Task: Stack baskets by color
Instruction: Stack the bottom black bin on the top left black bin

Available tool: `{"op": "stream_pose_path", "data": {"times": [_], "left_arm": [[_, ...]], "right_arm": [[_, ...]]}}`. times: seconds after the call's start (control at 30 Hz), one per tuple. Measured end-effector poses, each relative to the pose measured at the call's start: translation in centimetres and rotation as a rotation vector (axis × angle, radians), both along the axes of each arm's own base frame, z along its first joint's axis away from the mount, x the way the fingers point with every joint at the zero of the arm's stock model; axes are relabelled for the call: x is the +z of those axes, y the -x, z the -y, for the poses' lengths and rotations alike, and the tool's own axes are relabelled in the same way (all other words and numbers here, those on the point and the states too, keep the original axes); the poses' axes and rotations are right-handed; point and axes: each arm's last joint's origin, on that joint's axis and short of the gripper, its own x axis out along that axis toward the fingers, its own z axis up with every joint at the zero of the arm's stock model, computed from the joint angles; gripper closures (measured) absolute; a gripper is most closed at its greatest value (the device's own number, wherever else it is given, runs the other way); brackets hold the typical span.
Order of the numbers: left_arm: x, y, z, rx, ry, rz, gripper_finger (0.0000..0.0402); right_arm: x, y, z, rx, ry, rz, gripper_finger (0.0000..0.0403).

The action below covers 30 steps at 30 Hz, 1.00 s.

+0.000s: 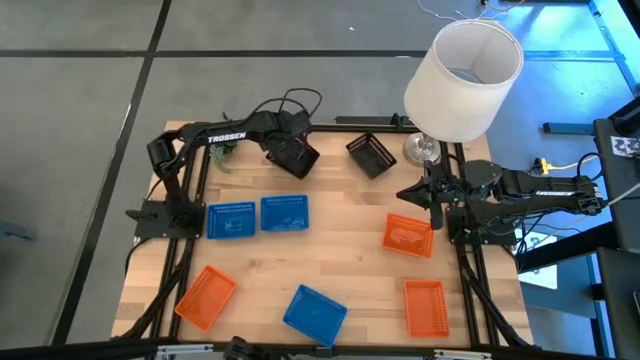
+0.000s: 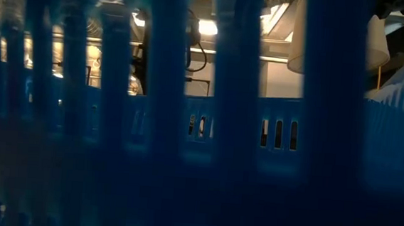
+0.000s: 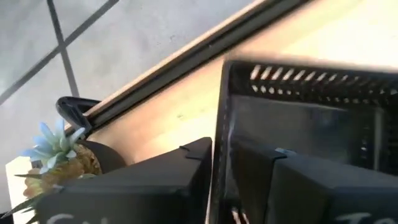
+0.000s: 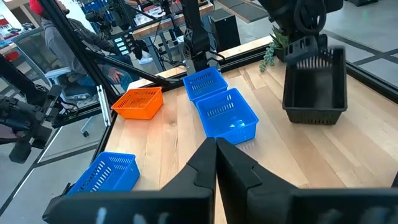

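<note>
My left gripper (image 1: 288, 143) is at the far side of the table, shut on a black basket (image 1: 297, 157), which also shows in the right wrist view (image 4: 314, 87). A second black basket (image 1: 371, 155) stands to its right. Two blue baskets (image 1: 230, 220) (image 1: 285, 213) sit side by side at the left, and a third (image 1: 314, 312) lies near the front edge. Orange baskets lie at the front left (image 1: 205, 296), at the right (image 1: 408, 235) and at the front right (image 1: 425, 306). My right gripper (image 4: 216, 152) waits shut at the right edge, holding nothing. My left gripper has the black basket by the top of one wall (image 3: 219, 143), one finger inside the basket and one outside. The fingers come slanting down from the table's left. The basket sits tilted below them; whether its bottom rests on the table I cannot tell.
A big white lampshade (image 1: 465, 75) stands at the far right corner and a small green plant (image 1: 220, 150) at the far left. The lattice wall of a blue basket (image 2: 187, 126) fills the low view. Bare wood lies in the table's middle.
</note>
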Motion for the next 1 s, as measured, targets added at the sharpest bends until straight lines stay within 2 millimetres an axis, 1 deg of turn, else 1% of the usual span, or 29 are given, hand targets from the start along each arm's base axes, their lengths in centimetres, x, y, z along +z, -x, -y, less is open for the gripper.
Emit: {"op": "stream_pose_path", "data": {"times": [0.1,0.27,0.37,0.43,0.53,0.63,0.77,0.87,0.93,1.0], "left_arm": [[-0.4,-0.1,-0.1,-0.003,0.017,-0.001,0.0336],[-0.1,-0.2,0.3,-0.021,0.018,0.003,0.0334],[1.7,-0.4,0.8,-0.036,-0.015,0.055,0.0334],[2.8,-0.2,1.2,-0.071,-0.032,0.063,0.0334],[3.2,-0.1,1.4,-0.133,-0.032,0.040,0.0334],[2.9,0.3,0.8,-0.130,-0.020,0.022,0.0334],[0.9,1.0,-0.3,-0.084,0.015,-0.003,0.0333],[-0.2,1.3,-0.7,-0.059,-0.002,0.032,0.0333],[-1.0,1.7,-0.8,-0.050,0.017,0.010,0.0333],[-1.5,1.9,-0.9,-0.044,0.014,0.011,0.0333]], "right_arm": [[0.0,0.0,0.0,0.000,0.000,0.000,0.0391],[0.0,0.0,0.0,0.002,0.006,0.000,0.0391],[0.0,0.0,0.0,0.009,0.031,0.003,0.0391],[0.0,0.0,0.0,0.008,0.028,0.003,0.0391],[0.0,0.0,0.0,0.011,0.040,0.002,0.0391],[0.0,0.0,0.0,0.022,0.076,0.003,0.0391],[0.0,0.0,0.0,0.022,0.076,0.003,0.0391],[0.0,0.0,0.0,0.021,0.074,0.003,0.0391],[0.0,0.0,0.0,0.021,0.075,0.003,0.0391],[0.0,0.0,0.0,0.021,0.074,0.003,0.0391]]}}
